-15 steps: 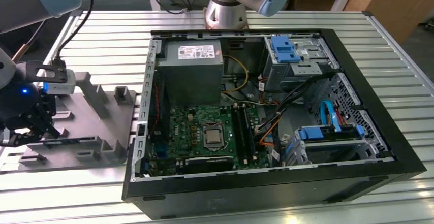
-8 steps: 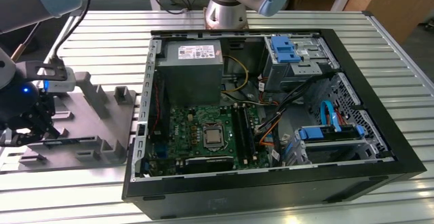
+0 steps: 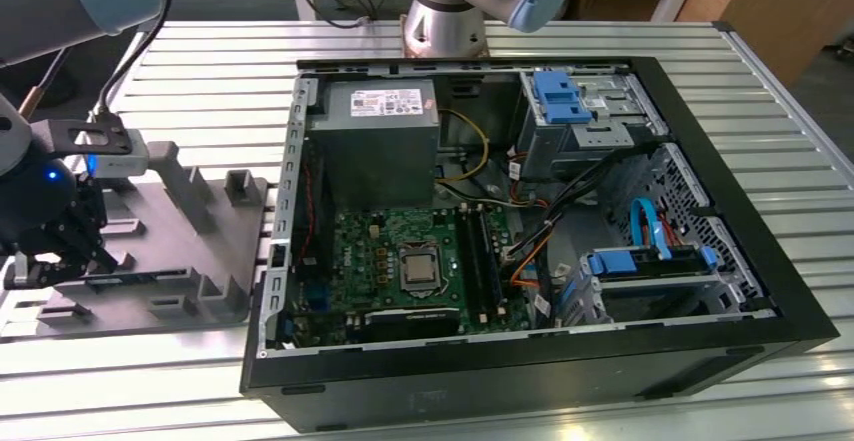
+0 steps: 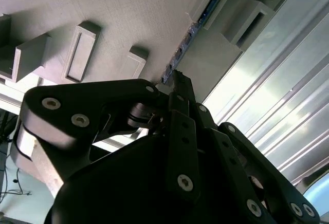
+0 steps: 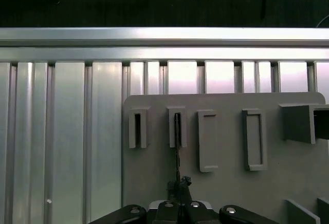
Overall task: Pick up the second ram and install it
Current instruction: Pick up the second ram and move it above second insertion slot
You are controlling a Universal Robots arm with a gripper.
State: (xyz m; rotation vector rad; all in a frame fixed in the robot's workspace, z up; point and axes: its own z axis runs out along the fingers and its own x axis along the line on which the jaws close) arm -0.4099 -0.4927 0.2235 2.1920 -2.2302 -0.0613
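Gripper (image 3: 56, 246) on the second ram (image 4: 183, 50) at the holder tray (image 3: 200, 223)
Fingers (image 5: 172, 187) pinch together on the strip's middle; it stands on edge in the gray tray's slot, at nine o'clock from the open computer case (image 3: 534, 386) on the slatted table (image 3: 747, 71).

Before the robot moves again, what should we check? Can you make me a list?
1. Hand lined up with the second ram: ok. In the first wrist view the ram runs straight into the hand.
2. Hand shut on the ram: ok. In the second wrist view the fingers are pinched together at the ram's middle.
3. Ram lifted out of the gray holder tray: not ok. It sits in the tray's slot.
4. Computer case open: ok. The motherboard shows.
5. A free memory slot on the motherboard: cannot tell.
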